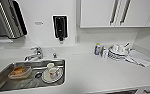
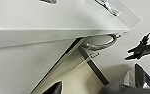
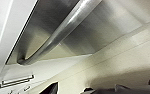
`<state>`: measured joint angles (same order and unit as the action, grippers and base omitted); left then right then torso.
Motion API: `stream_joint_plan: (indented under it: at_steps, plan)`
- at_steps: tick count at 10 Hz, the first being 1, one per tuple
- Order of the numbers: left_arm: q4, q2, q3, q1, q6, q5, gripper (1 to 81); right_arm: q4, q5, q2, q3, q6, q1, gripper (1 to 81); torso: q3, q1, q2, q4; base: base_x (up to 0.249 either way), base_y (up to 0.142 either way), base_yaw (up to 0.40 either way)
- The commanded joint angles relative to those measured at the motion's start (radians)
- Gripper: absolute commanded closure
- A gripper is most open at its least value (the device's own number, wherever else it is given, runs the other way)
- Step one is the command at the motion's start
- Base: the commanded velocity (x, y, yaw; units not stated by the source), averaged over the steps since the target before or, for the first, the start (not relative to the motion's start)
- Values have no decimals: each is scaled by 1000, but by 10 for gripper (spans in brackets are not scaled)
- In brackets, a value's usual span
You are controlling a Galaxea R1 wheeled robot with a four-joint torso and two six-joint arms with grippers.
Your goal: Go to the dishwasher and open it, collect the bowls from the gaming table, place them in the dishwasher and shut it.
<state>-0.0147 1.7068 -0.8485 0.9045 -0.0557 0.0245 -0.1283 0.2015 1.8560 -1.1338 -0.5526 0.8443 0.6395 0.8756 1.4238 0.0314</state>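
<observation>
White counter [image 1: 96,75] spreads below my head camera, sink [image 1: 6,77] at eight o'clock. From my left wrist I see a cupboard handle [image 2: 101,45]. At my right wrist, the dishwasher [image 3: 111,30] sits close: stiff, slippery steel, best gripped mid-bar handle [image 3: 63,30]. My right end effector is open.

White counter [image 1: 96,72], grey steel dishwasher [image 3: 106,32].

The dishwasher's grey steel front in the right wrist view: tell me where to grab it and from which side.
Probably best to grip the long round steel bar handle near mid-span, away from the curved end where it bends into the brushed grey stainless-steel dishwasher front. Come from the front, fingers closing across the bar: it stands off the panel, leaving a gap behind it for a finger.
</observation>
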Motion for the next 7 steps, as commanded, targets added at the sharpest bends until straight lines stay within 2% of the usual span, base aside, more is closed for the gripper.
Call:
stream_joint_plan:
  at_steps: [1,4,5,7]
  plan:
    - [16,-38,25,-84,-4,-23,10,-10,108,1,3,-87,-145,10,0,0,0,0,0,0,0]
    - [12,-30,23,-84,-4,-32,10,-8,121,65,-49,-173,-162,10,0,0,0,0,0,0,0]
    - [13,-25,23,-84,-4,-54,10,-8,121,71,-59,-196,-167,10,0,0,0,0,0,0,0]
    - [13,-24,23,-84,-4,-52,10,-7,119,68,-70,-269,-193,10,1,0,0,0,0,0,0]
